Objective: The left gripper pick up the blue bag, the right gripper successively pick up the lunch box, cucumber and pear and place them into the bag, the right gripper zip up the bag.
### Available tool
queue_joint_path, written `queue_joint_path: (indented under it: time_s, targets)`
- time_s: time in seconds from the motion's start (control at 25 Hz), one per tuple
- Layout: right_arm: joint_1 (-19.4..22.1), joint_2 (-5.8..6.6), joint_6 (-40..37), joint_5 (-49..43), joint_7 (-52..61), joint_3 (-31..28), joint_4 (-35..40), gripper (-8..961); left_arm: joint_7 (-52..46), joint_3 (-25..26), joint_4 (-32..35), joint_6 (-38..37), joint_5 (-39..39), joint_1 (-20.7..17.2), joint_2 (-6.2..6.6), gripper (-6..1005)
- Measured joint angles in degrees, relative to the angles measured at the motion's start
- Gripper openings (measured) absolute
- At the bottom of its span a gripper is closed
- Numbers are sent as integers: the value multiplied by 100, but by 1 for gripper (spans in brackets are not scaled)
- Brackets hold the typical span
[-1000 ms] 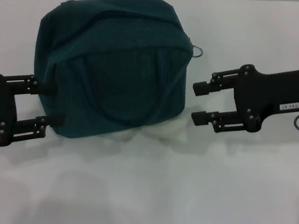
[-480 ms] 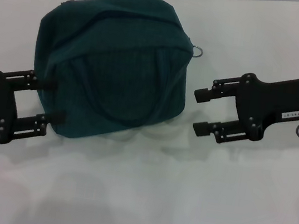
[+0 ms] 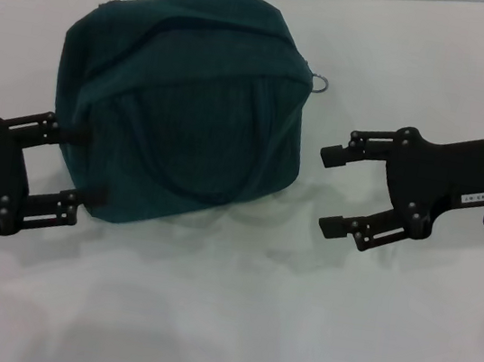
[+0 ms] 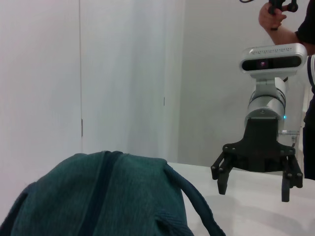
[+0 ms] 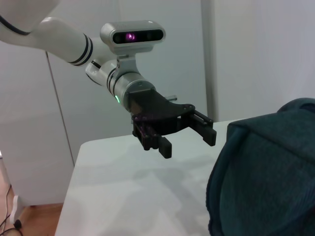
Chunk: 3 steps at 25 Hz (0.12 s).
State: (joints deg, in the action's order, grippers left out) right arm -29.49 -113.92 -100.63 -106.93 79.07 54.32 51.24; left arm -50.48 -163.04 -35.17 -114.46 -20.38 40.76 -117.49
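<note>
Backing away from the blue bag (image 3: 186, 100), right end effector (image 3: 330, 190) spreading wider than a second ago; bag zipped on the desk (image 3: 292, 334), left end effector (image 3: 89, 167) open above its edge.

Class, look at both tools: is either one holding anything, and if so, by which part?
Neither holds anything. The right tool hangs open, clear of the bag. The left tool is open, its fingertips above the bag's edge.
</note>
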Motion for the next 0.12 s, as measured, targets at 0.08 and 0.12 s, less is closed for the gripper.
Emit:
queue_joint_path:
  time_s: [0.08, 0.12]
  targets:
    - [-13, 2, 28, -2, -5, 0, 0, 833, 30, 0, 6, 6, -10, 1, -5, 757]
    - [-19, 3, 35, -2, -5, 0, 0, 833, 51, 0, 11, 8, -14, 2, -10, 757]
